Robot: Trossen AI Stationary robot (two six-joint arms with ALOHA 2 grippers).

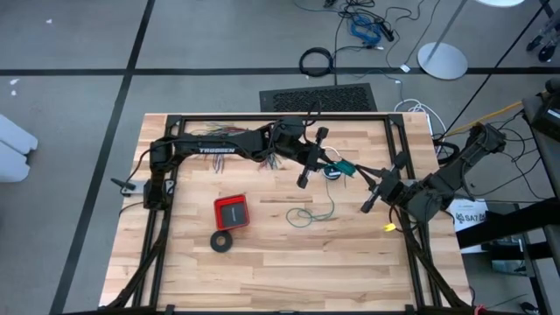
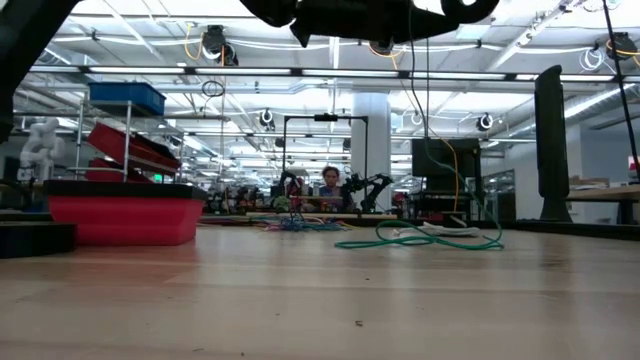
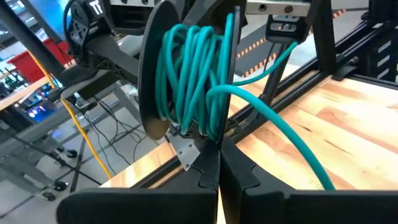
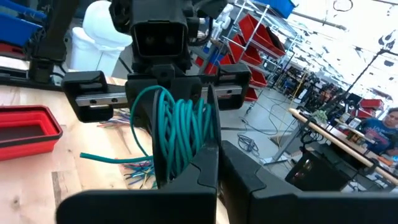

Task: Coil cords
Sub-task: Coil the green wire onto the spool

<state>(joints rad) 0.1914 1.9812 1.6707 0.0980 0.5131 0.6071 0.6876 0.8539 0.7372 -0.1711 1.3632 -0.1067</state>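
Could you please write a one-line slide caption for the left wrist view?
Left gripper and right gripper both shut on a teal-green wire coil, its free end trailing over the wooden table.

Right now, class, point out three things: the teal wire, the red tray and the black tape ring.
teal wire [image 3: 186, 74]: left wrist view, on the wound loops.
red tray [image 1: 231, 212]: high view, on its floor.
black tape ring [image 1: 214, 242]: high view, on its band.

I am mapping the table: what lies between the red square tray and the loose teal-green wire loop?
High view: only bare wooden tabletop lies between the red square tray and the loose teal-green wire loop.
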